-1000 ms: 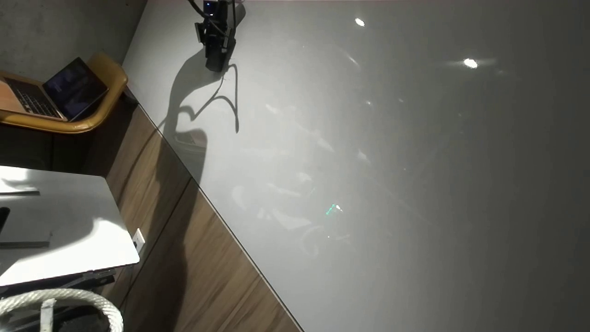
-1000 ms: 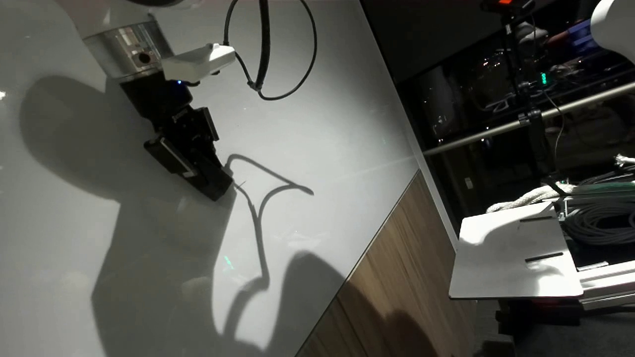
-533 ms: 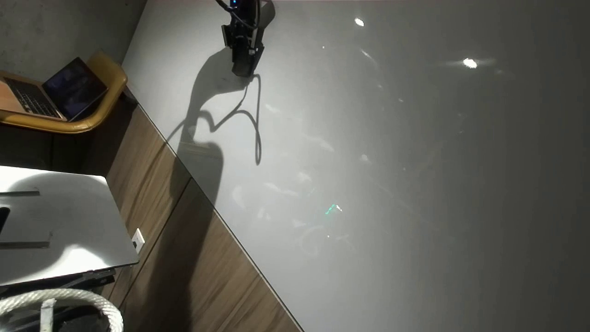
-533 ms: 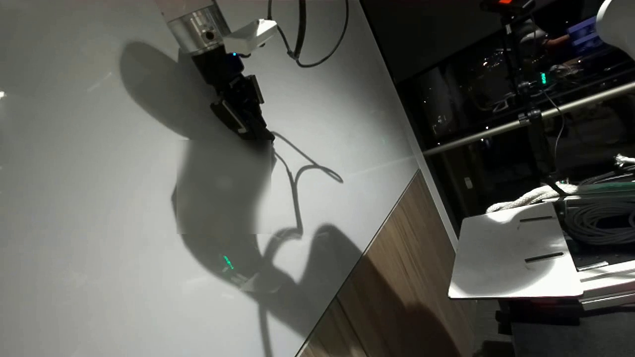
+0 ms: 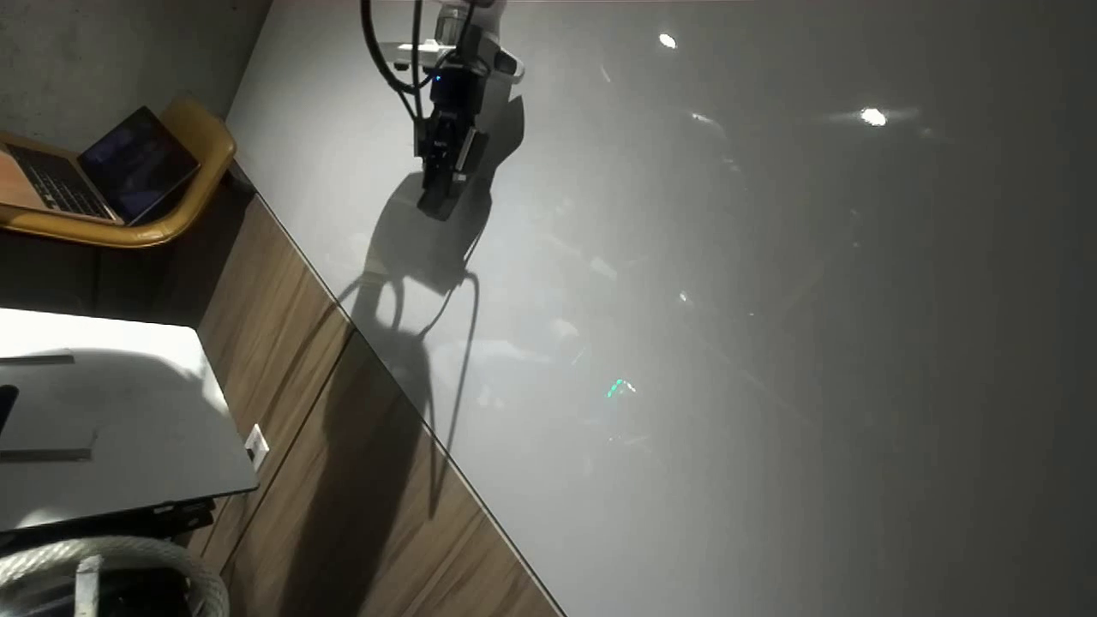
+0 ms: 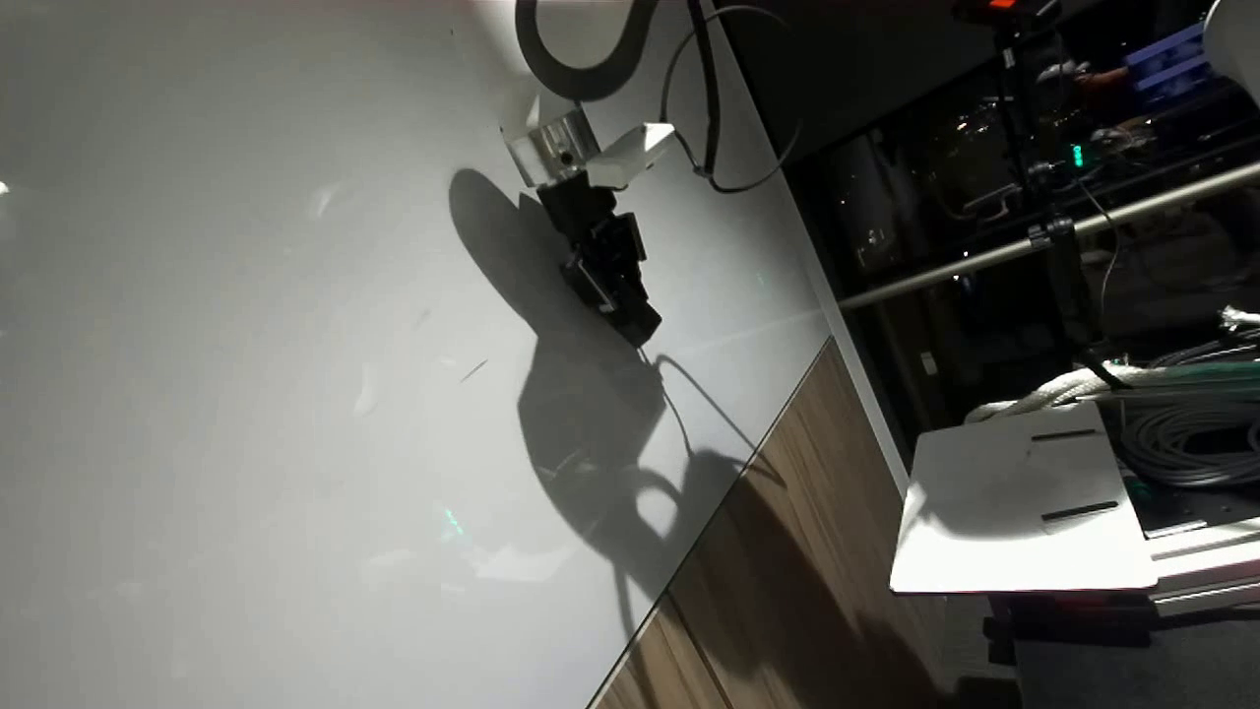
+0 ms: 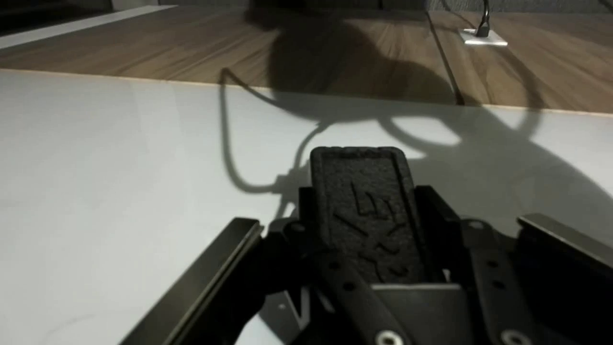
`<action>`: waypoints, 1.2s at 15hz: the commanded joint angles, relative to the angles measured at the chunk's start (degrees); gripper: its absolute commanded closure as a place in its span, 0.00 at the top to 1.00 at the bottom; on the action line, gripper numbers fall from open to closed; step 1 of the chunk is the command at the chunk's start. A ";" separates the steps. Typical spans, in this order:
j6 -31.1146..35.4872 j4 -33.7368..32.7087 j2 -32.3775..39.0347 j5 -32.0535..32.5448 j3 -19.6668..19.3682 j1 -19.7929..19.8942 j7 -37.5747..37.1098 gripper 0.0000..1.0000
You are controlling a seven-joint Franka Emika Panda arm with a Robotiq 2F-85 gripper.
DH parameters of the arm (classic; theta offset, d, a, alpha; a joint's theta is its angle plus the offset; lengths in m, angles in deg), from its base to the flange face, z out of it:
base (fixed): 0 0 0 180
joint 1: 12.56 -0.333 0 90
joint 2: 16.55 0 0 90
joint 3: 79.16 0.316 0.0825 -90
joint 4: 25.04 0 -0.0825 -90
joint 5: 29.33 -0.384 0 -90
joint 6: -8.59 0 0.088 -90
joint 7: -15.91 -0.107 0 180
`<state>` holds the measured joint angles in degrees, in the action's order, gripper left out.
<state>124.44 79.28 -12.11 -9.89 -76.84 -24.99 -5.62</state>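
We have the gripper (image 7: 367, 199) clamped on a dark block (image 7: 368, 220), a finger at each long side and the block's far end toward twelve o'clock in the wrist view. In both exterior views the block leans out over the white surface (image 5: 728, 497); in an exterior view the shadow (image 5: 428, 257) ends beyond it at six o'clock, so we judge it held clear. By our reckoning the grasp is done and whatever follows the hold is left: we see no contact with the surface and no release. In an exterior view a thin dark stroke (image 6: 473, 371) marks the surface between eight and nine o'clock of the gripper, while the wood (image 6: 837, 473), then a white slab (image 6: 994, 537), lie toward four. In an exterior view we find a laptop (image 5: 120, 176) at nine o'clock.
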 commanded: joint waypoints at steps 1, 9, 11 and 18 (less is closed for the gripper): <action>3.68 7.00 -4.24 -0.80 2.84 0.41 -4.75 0.29; 0.95 -6.11 -2.95 6.25 8.69 -0.65 -9.81 0.29; 0.88 -10.92 -0.69 7.49 9.13 -0.68 -9.60 0.29; -1.22 -22.66 12.57 7.63 8.17 -4.03 -9.15 0.29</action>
<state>124.07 64.23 -7.12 -3.07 -68.05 -27.32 -14.65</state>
